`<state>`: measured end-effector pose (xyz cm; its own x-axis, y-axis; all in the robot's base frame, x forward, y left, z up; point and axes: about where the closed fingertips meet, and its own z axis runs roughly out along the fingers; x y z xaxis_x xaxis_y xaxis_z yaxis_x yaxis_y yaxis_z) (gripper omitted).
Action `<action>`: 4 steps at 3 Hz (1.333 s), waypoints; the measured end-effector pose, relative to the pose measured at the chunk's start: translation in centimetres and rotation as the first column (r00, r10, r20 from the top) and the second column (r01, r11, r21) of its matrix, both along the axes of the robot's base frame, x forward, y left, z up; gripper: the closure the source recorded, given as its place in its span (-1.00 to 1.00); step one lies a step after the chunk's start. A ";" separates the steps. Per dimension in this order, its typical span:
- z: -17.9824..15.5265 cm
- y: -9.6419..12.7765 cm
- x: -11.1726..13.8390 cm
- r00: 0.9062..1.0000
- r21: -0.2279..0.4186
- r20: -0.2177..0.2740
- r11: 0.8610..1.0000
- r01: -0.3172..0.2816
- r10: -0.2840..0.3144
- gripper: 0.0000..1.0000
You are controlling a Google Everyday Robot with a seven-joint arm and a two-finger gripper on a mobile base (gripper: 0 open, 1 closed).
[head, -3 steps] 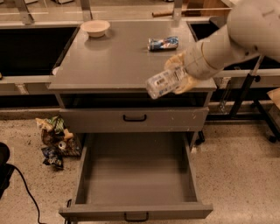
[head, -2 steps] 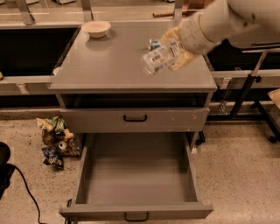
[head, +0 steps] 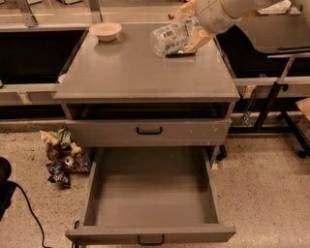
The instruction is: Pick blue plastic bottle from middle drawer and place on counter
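As tool clasps bottle, above counter

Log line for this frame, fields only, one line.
phase: placing | tool: shut on blue plastic bottle | bottle: tilted, over far-right counter | middle drawer: open

Smearing the label of the bottle past reading, in the gripper clamped round it above the far right of the counter. Covering most of a dark thing beneath. Cropping the arm at the top edge, a black thing at the left.
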<state>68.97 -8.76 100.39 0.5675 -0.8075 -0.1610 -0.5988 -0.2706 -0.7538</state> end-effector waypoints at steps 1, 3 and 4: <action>0.0 0.0 0.0 1.000 0.000 -0.001 1.000 0.000 0.000 1.00; -4.8 3.2 5.6 0.996 0.207 -0.084 0.978 0.032 -0.015 1.00; -6.7 5.7 7.8 0.989 0.278 -0.148 0.959 0.045 -0.004 1.00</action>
